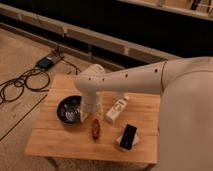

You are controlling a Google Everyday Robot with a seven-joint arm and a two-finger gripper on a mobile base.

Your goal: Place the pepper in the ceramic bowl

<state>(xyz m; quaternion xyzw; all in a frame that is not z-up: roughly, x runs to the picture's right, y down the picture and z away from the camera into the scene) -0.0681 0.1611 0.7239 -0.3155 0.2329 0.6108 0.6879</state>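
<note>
Pepper and bowl share a light wooden table (55,141), partly hidden by the big white robot arm (135,80). The gripper (90,114) hangs low over the table, mostly hidden by the wrist; open or closed, I cannot tell. Beside the gripper on the view's left is the round dark blue-black ceramic bowl (59,111). A white rectangular box (116,110) lies on the opposite side, with a black flat slab (129,136) beyond. The small glossy red-brown pepper (95,129) lies on the table just in front of the gripper.

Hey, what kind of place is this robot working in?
Probably a lab or test space, not a home: a small wooden table stands on bare floor, and loose cables and a power box lie beside it. The hand hangs over the table, close to bowl and pepper.
</note>
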